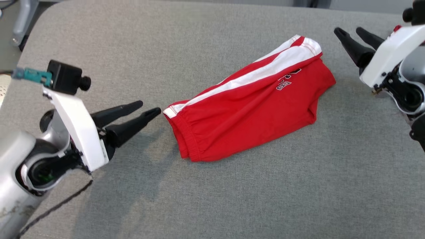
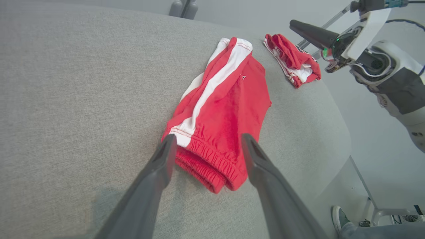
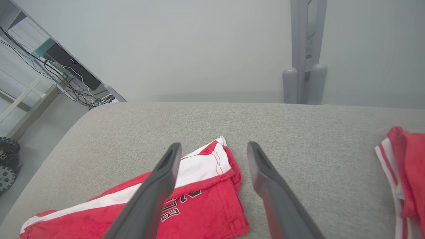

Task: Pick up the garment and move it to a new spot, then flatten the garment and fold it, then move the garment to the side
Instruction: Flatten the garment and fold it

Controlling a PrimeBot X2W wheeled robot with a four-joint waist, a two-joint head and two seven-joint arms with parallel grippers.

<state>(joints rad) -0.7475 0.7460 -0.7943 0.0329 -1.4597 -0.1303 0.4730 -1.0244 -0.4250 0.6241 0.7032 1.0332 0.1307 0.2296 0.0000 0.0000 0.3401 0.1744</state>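
Now | left claw (image 1: 150, 107), right claw (image 1: 347, 30) wide (empty) | garment (image 1: 252, 106) between | other red bundle (image 2: 294, 58) near grey surface (image 1: 232, 199) edge

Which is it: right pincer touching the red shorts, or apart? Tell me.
Apart. In the head view, a strip of bare grey surface shows between the open right pincer and the striped end of the red shorts.

- tabletop (image 1: 232, 199): grey woven cloth cover, matt, coarse and slightly rough.
- shorts (image 1: 245, 109): soft red cloth, matt, faintly fleecy; white cloth stripe; puckered elastic waistband.
- left pincer (image 1: 150, 107), right pincer (image 1: 348, 30): smooth, dark, matt plastic fingers (image 1: 132, 124); white shells (image 1: 78, 129) behind them smooth, slightly glossy plastic.
- second garment (image 2: 292, 58) at the tabletop's edge: soft red and white cloth, matt.
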